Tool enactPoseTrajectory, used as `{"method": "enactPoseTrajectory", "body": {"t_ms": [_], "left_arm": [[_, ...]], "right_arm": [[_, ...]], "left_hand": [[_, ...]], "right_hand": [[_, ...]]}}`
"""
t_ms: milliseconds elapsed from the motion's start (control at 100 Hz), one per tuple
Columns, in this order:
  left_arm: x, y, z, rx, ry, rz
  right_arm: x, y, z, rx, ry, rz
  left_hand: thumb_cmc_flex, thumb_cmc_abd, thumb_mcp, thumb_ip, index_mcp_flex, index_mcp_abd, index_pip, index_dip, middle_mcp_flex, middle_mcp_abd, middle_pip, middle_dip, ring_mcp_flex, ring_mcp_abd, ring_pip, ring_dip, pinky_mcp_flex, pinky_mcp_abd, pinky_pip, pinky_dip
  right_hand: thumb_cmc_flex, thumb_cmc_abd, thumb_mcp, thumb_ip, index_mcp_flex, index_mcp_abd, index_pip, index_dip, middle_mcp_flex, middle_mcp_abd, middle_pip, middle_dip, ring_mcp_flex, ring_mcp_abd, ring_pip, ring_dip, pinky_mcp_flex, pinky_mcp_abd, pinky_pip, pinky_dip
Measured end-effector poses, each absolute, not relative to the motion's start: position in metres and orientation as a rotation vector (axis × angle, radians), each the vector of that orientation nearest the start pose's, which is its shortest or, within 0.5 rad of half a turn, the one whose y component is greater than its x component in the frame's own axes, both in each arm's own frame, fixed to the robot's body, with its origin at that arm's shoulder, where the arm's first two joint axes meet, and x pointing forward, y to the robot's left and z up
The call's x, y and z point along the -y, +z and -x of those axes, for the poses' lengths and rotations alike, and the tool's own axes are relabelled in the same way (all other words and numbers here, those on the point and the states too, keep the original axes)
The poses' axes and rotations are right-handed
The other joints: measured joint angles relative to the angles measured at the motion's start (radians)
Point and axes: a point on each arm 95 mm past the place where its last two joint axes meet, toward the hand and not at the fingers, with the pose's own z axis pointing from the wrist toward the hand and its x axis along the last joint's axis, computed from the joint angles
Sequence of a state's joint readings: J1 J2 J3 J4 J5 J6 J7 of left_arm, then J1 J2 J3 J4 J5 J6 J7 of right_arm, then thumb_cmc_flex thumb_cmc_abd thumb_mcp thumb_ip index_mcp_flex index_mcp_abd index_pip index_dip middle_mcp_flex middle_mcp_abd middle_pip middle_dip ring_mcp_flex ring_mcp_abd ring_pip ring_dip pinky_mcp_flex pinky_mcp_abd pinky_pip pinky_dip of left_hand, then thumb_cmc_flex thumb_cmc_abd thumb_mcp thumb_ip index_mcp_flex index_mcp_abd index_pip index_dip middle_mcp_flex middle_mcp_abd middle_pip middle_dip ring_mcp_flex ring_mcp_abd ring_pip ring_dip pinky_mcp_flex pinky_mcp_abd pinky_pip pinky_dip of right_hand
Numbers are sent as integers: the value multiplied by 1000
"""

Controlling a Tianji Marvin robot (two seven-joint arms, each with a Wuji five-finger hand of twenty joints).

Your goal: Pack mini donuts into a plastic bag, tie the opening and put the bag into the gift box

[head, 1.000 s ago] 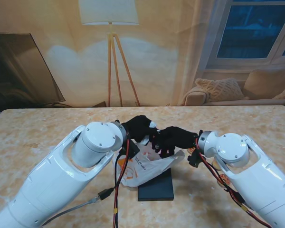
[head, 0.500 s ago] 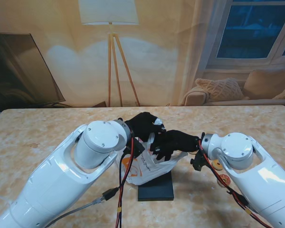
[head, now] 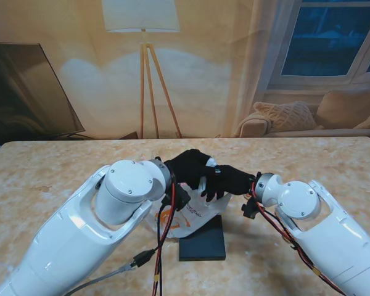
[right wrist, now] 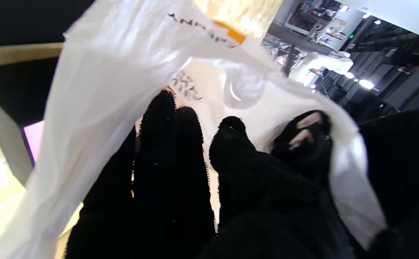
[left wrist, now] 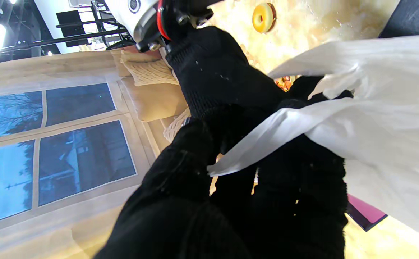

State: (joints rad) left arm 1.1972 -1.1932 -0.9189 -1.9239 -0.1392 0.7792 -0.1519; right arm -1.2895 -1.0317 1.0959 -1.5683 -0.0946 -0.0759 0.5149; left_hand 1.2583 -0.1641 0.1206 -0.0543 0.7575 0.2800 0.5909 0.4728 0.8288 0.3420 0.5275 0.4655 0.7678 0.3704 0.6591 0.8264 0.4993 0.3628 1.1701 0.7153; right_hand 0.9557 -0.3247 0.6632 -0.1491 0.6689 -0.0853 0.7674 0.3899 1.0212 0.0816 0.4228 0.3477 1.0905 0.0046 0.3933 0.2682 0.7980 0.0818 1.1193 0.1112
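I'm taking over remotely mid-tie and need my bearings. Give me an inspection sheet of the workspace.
Surface: marbled beige table, bare at its left part.
Job's things: white plastic bag held up by its handles; dark gift box flat on the table beside it; at least two mini donuts loose on the table.
Clutter: nothing seen.
Hands: left hand and right hand meet at the bag's top, each gripping a handle strip.
Cables: red and black wires hang from the left forearm.
Surroundings: floor lamp, sofa, window, all printed on a backdrop.

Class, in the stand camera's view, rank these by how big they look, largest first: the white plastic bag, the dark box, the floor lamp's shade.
1. White plastic bag, partly hidden by the arms
2. Lamp shade
3. Dark box, partly under the bag

The lamp is printed on a backdrop behind the table, so true sizes may differ.
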Motion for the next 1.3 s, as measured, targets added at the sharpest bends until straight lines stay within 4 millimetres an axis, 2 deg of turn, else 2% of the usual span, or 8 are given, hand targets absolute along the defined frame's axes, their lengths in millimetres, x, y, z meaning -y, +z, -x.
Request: {"method": "enactPoseTrajectory", "body": {"t_ms": [340, 500, 620, 700, 740, 790, 900, 1300], "left_arm": [[161, -175, -395, -1315, -1843, 2422], [164, -175, -396, -1310, -1844, 2423], [166, -175, -397, -1305, -1841, 2431], [167, -176, -397, -1304, -1837, 2441], [167, -176, -397, -1304, -1836, 2445], [167, -177, -397, -1307, -1834, 2449], [167, -177, -397, -1314, -1839, 2449], [164, -179, -396, -1315, -1836, 2455]], "right_arm": [[-50, -267, -438, 1641, -1961, 1659], [-51, -270, -436, 1561, -1937, 1661], [-49, -276, -436, 1505, -1862, 1660], [-49, -280, -436, 1557, -1793, 1624], [-48, -281, -436, 1593, -1760, 1591], [-47, -281, -438, 1633, -1758, 1545], [-43, -280, -440, 1674, -1784, 1494], [-41, -281, -438, 1665, -1676, 1469]], "left_hand": [[0, 0, 0, 0, 23, -9, 0, 0, 13, -11, 23, 3, -1, 0, -15, -24, 0, -2, -19, -28], [0, -1, 0, 0, 23, -10, 0, 6, 14, -17, 28, 1, 7, -1, -14, -26, 17, -1, -12, -45], [0, -1, 0, 0, 23, -10, 0, 7, 13, -18, 13, -14, 6, -1, -5, -25, 20, 0, -3, -52], [0, -1, 0, 0, 23, -10, 0, 3, 15, -5, 25, -14, 6, -1, -19, -30, 19, 0, -3, -54], [0, -1, 0, 0, 23, -10, 0, 3, 16, 3, 42, -14, 6, -1, -23, -36, 17, 0, -7, -58], [0, -1, 0, 0, 23, -10, 0, 2, 16, 2, 46, -14, 6, -2, -23, -36, 15, 0, -11, -62], [0, -1, 0, 0, 23, -10, 0, 2, 16, -11, 46, -14, 4, -6, -24, -37, 3, -12, -28, -63], [0, -1, 0, 0, 23, -10, 0, 2, 29, -22, 78, -13, 3, -6, -24, -37, -10, -12, -34, -63]], "right_hand": [[-38, -215, 136, -43, 81, -154, 159, 0, 127, -80, 14, 102, 101, -50, 98, 116, 109, -36, 82, 89], [-91, -318, 203, -75, 85, -108, 186, -17, 137, -99, -59, 103, 86, -53, 43, 116, 89, -46, 25, 90], [-145, -368, 261, -110, 69, -82, 177, -37, 113, -106, -78, 68, 41, -54, -23, 88, 27, -48, -54, 44], [-277, -369, 269, -110, 42, -81, 42, -10, -15, -108, -61, -23, -93, -40, -108, 12, -110, -34, -189, -39], [-335, -368, 284, -72, 27, -72, -33, 39, -57, -107, -69, -41, -142, -27, -135, -10, -162, -20, -222, -55], [-390, -368, 293, -34, 15, -51, -100, 77, -123, -101, -85, -60, -213, -14, -164, -28, -234, -8, -251, -62], [-449, -368, 294, -32, -25, -24, -197, 88, -193, -73, -125, -76, -291, 5, -189, -50, -310, -7, -279, -62], [-557, -443, 394, -31, -217, 195, -466, 23, -390, 57, -162, -149, -420, 66, -265, -113, -338, -14, -310, -40]]}}
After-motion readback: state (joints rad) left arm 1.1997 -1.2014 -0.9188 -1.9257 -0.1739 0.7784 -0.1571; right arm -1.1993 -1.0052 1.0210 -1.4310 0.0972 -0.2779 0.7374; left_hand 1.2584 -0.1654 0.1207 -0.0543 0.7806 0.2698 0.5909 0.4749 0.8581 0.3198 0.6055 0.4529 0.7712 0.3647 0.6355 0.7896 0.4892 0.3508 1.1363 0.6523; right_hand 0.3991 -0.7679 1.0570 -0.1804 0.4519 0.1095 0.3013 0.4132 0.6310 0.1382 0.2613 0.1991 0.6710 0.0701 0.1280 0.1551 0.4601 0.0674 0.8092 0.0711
